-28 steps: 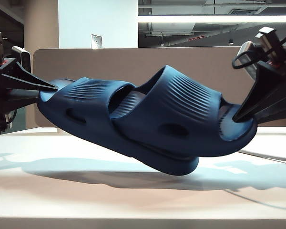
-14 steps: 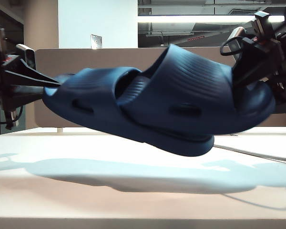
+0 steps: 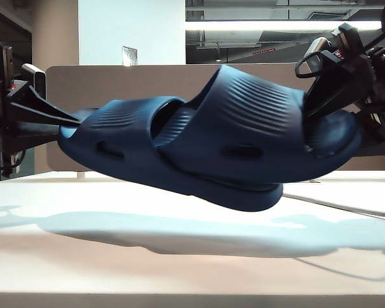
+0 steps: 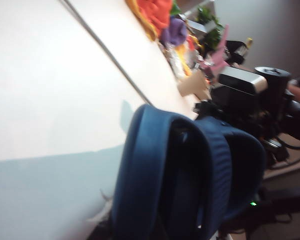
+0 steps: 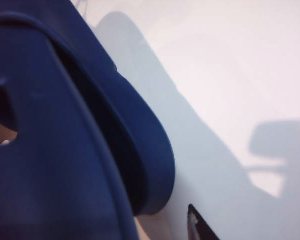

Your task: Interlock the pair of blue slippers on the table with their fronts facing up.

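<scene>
My left tool (image 3: 67, 119) pinches one toe end of the nested pair of blue slippers (image 3: 212, 151), held above the surface (image 3: 115, 269), w/ right tool (image 3: 327, 109) spread at the other end.

left gripper (image 3: 69, 119) clamped shut, right gripper (image 3: 337, 112) spread wide

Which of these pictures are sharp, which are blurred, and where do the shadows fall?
Exterior view: sharp; the interlocked blue slippers cast a soft bluish shadow on the table. Left wrist view: blurred, background clutter out of focus. Right wrist view: slipper too close and soft; shadows cross the table.
</scene>
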